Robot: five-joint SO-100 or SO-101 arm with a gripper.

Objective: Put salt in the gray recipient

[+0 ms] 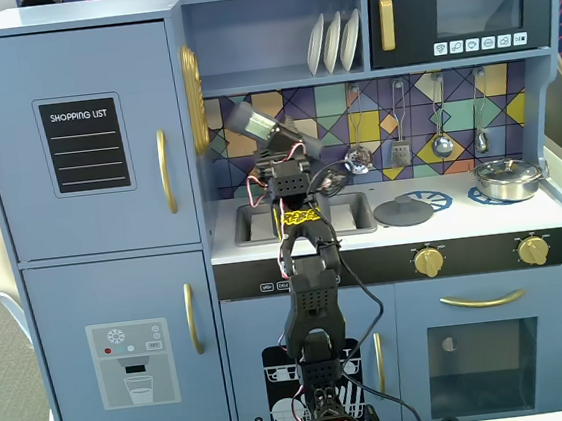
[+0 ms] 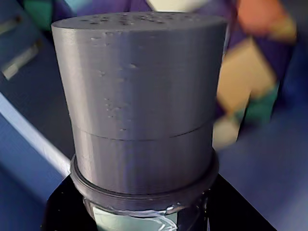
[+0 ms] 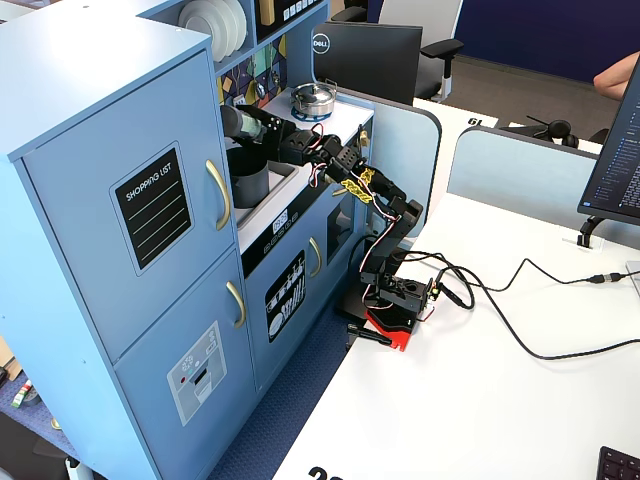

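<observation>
the gripper (image 1: 272,143) is clamped around the salt shaker (image 1: 252,123), tilting it above the gray pot (image 3: 248,185) in the sink; looks light, rigid, kinda slick plastic, so gripping mid-body seems smart

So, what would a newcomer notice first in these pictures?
The tall blue toy kitchen fills a fixed view, with the black robot arm reaching up from the table before it. Its gripper holds the slim gray cylinder salt shaker, tilted, above the sink. A shiny silver lidded pan sits at the counter's right.
</observation>
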